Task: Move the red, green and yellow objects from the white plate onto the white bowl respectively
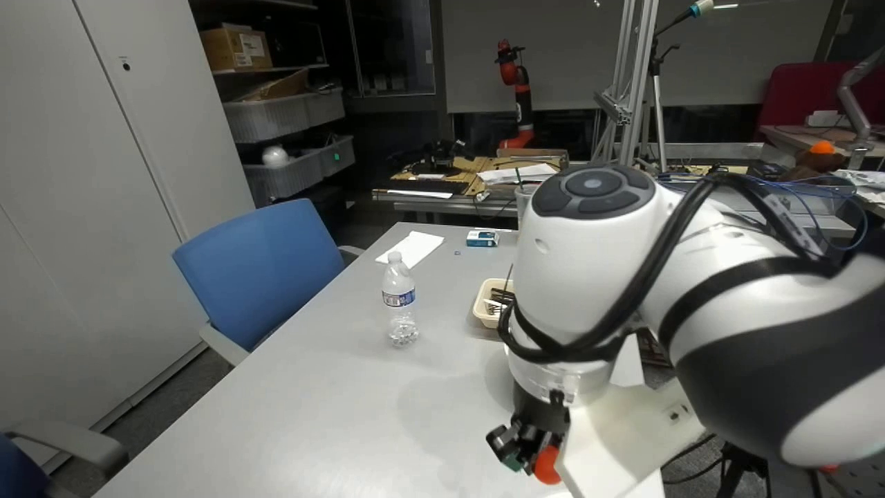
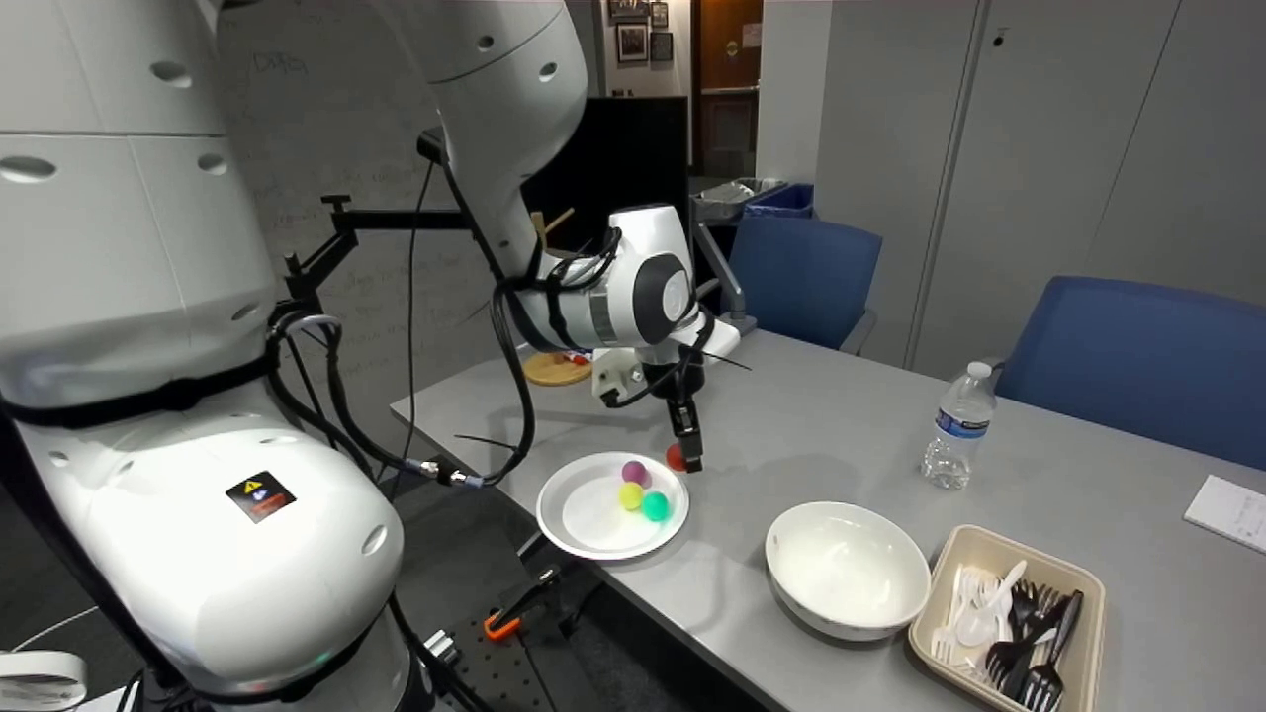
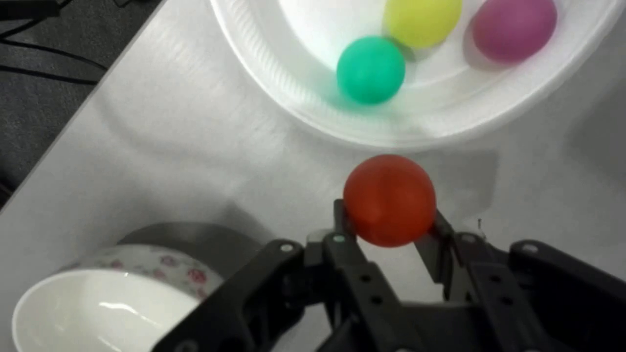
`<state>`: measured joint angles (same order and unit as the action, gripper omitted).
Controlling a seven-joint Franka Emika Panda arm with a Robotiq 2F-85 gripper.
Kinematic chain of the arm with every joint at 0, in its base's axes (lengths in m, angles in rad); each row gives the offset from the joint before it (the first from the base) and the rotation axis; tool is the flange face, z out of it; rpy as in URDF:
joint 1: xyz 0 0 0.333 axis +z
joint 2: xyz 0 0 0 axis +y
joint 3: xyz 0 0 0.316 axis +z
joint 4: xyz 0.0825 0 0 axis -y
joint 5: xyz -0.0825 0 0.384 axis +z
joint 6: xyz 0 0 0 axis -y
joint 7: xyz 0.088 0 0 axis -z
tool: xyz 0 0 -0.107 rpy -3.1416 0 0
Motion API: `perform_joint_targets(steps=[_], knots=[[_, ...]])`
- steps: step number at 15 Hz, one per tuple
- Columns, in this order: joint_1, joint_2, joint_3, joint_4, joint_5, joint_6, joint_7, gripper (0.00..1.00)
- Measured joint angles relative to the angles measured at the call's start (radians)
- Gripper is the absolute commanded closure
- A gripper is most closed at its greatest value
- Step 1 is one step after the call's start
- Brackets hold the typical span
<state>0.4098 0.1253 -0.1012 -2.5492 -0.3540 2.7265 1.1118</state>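
Observation:
My gripper (image 3: 390,222) is shut on the red ball (image 3: 390,200), held between the fingertips above the table. The ball also shows in both exterior views (image 1: 547,465) (image 2: 675,457), beside the plate. The white plate (image 2: 569,519) holds the green ball (image 2: 655,506), the yellow ball (image 2: 630,495) and a purple ball (image 2: 634,473). In the wrist view the green ball (image 3: 370,70) is nearest the gripper, with the yellow ball (image 3: 423,22) behind it. The white bowl (image 2: 848,564) looks empty; it shows lower left in the wrist view (image 3: 105,313), with a flowered outside.
A beige tray of plastic cutlery (image 2: 1088,633) stands right beside the bowl. A water bottle (image 2: 959,425) stands upright beyond the bowl. A round wooden board (image 2: 554,369) lies behind the gripper. The table edge runs close by the plate.

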Motion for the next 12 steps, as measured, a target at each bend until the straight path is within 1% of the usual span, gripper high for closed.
perform_joint_targets(steps=[3,6,9,12], knots=[[-0.104,-0.023,-0.001,0.044,-0.027,-0.016,-0.003,0.89],[-0.193,-0.051,-0.003,0.089,-0.059,-0.060,-0.002,0.89],[-0.258,-0.070,-0.003,0.109,-0.096,-0.105,0.007,0.89],[-0.303,-0.073,-0.003,0.105,-0.159,-0.138,0.060,0.89]])
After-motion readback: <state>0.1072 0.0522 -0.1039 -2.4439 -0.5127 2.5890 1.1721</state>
